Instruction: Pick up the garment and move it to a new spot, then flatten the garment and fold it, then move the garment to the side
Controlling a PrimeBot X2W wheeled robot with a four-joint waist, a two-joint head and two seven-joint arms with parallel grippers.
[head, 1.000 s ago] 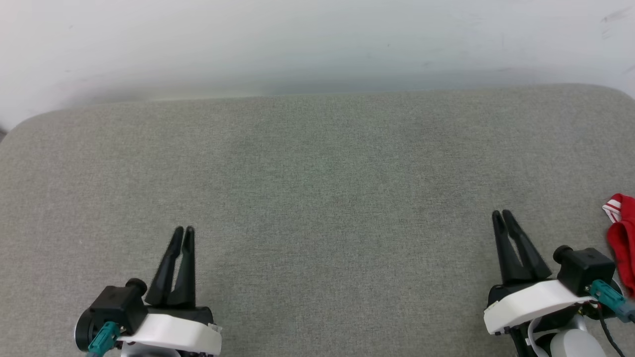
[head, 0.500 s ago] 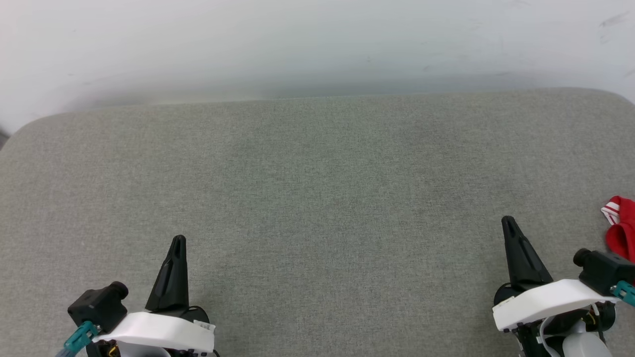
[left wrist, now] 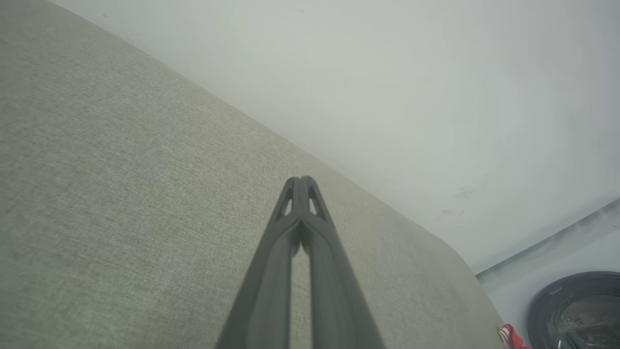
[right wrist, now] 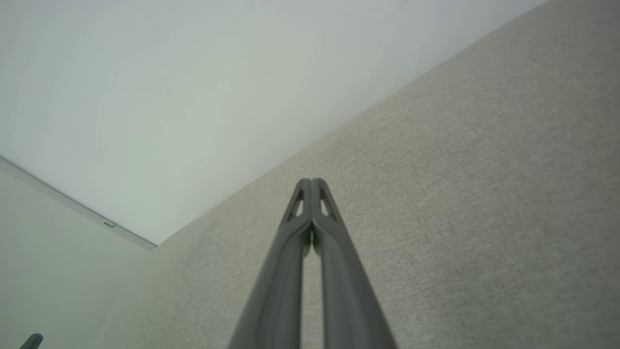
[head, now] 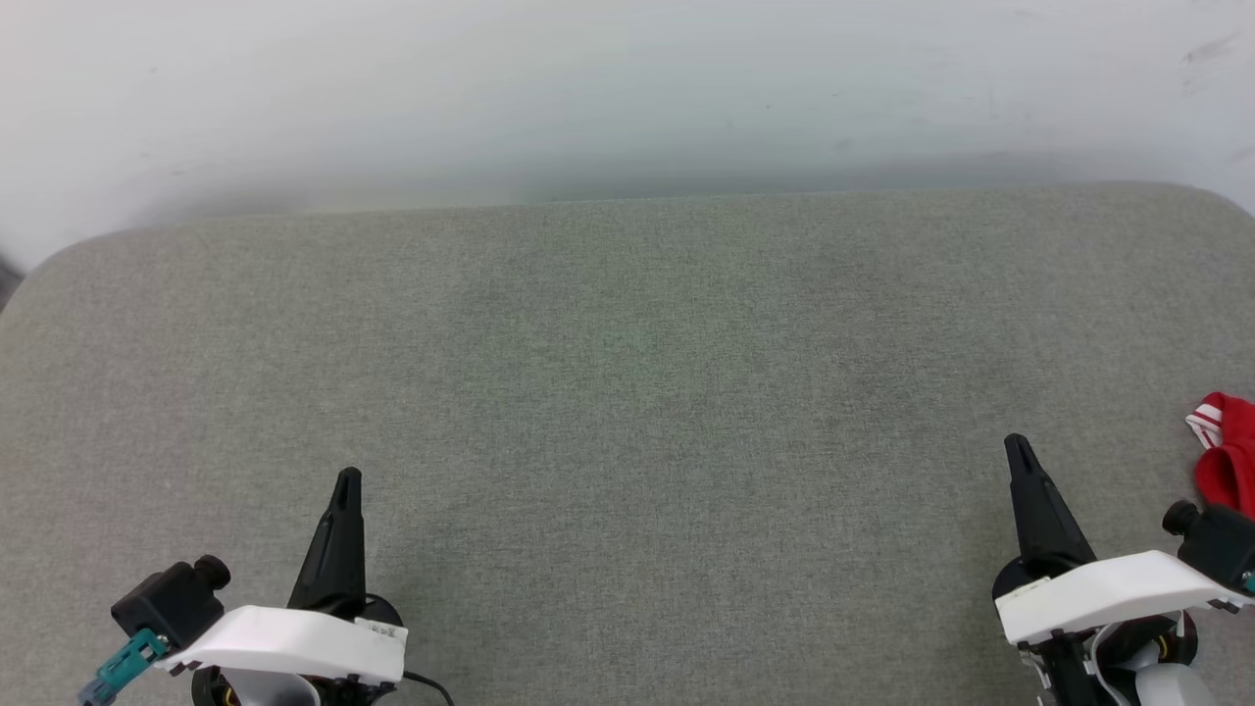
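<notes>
Presently we find both pincers clenched on nothing: left pincer (head: 348, 480) and right pincer (head: 1020, 449) hover over the grey table (head: 627, 392). The garment (head: 1228, 453) lies at the table's right margin, beside the right arm and mostly out of frame: red cloth, striped trim, seemingly bunched. We judge this fits either awaiting pickup or already set aside; its folding cannot be verified.

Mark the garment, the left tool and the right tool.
garment (head: 1233, 456): head view, red cloth at right edge.
left tool (head: 348, 478): head view, tip of shut fingers.
right tool (head: 1020, 443): head view, tip of shut fingers.
</notes>
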